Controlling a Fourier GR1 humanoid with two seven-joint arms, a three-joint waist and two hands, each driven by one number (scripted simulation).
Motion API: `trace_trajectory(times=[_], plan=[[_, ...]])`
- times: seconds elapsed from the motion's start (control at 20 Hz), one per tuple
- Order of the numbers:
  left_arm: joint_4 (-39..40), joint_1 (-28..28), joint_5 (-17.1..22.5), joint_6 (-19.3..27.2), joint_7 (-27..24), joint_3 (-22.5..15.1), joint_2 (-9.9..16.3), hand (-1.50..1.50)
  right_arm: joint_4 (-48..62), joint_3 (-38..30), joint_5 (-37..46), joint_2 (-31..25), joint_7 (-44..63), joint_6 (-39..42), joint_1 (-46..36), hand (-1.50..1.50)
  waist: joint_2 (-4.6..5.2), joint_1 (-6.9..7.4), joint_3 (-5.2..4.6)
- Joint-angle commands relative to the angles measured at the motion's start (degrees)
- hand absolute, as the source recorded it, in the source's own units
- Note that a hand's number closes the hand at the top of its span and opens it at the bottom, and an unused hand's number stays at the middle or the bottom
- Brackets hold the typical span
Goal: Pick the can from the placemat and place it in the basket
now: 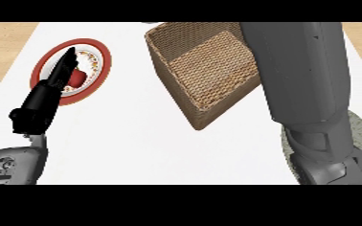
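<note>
The woven brown basket (205,72) stands at the middle back of the white counter, and what shows of its inside holds nothing. No can shows anywhere. My right forearm (304,86) rises across the right side, covers the basket's right edge and runs out at the top; its hand is out of view. A speckled grey strip (288,146), perhaps the placemat's edge, peeks out from under that forearm. My left hand (50,93) rests at the left with straight fingers pointing up, holding nothing.
A red-rimmed plate (101,57) lies at the back left, partly behind my left hand, with a small red item (76,78) on it. Wooden floor shows past the counter's left edge (14,38).
</note>
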Motion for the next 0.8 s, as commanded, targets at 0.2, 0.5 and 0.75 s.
trace_trajectory(times=[0.2, 0.5, 0.75], plan=[[-2.3, 0.1, 0.4, -0.3, 2.7, 1.1, 0.9, 0.00, 8.7, 0.9, 2.8, -2.7, 6.9, 11.6, -0.3, 1.50, -0.39, -0.70, 0.05], [0.3, -0.7, -1.0, 0.9, 0.9, -0.5, -1.7, 0.00, 13.2, 0.5, 1.7, -2.4, 4.8, 16.8, -2.3, 1.50, -0.25, -1.05, 0.03], [-1.3, -0.4, 0.2, -1.2, 1.9, 1.6, 0.6, 0.00, 9.0, -2.2, -1.5, 2.5, 8.7, 16.1, -3.2, -1.50, -0.49, -0.89, 0.06]])
